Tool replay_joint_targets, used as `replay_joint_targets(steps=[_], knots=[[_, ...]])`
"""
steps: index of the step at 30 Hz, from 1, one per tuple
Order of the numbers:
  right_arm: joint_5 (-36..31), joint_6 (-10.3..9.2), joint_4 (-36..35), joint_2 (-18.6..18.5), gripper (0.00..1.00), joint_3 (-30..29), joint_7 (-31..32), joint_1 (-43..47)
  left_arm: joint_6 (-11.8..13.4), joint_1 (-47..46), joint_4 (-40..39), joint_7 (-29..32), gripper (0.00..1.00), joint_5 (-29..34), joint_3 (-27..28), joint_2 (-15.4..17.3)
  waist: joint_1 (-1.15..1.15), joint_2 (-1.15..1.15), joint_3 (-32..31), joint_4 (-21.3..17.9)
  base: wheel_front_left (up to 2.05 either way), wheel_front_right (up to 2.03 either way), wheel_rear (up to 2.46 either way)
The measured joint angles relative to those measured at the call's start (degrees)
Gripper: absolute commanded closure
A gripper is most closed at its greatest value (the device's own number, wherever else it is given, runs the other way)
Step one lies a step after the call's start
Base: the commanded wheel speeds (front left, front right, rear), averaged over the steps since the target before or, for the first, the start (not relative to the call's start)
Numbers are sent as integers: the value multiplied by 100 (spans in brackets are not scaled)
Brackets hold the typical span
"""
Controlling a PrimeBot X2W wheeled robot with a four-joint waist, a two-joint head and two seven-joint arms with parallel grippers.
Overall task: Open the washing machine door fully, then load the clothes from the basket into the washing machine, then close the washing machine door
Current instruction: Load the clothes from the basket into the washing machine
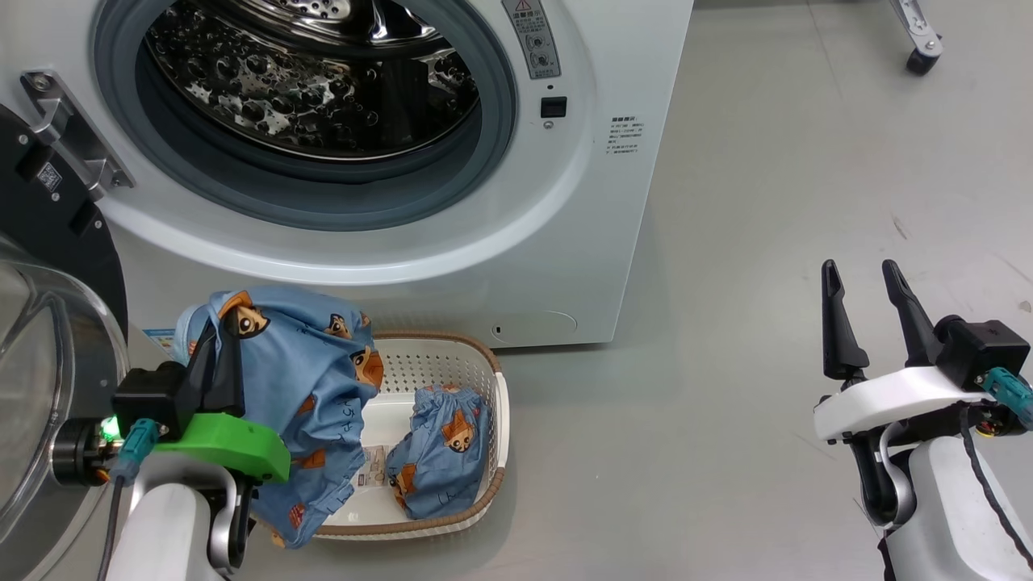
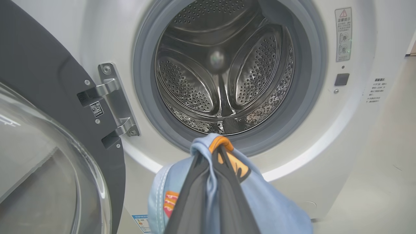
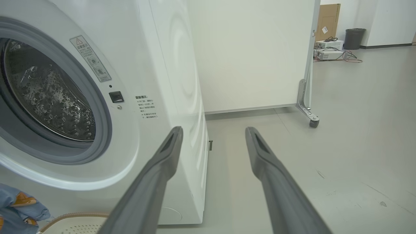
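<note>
My left jaws are clamped tight on a blue cloth (image 2: 273,204). I hold it up over the basket (image 1: 490,365), pointed at the drum (image 2: 224,74), so I think it goes in there next. The door (image 2: 42,84) stands wide open on my left, so the way in is clear. One more cloth (image 1: 442,452) lies in the basket, just in front of the washer (image 1: 613,161). My right jaws are wide apart and hold nothing, off over the floor (image 1: 767,242), out of the way.
</note>
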Motion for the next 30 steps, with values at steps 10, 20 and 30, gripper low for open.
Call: replay_joint_targets(steps=[10,20,30], knots=[[0,0,-112,-21,0,81,0,1,-4,10,-171,0,100,0,-74,-13,0,0,205,-34,0,0,0],[0,0,-220,-29,0,165,0,-75,-8,-283,-194,5,100,-2,-109,-14,0,0,661,-142,0,0,0],[0,0,-328,-27,0,156,0,-299,-10,-1030,-188,103,100,-3,-51,20,0,0,1184,-349,0,0,0]])
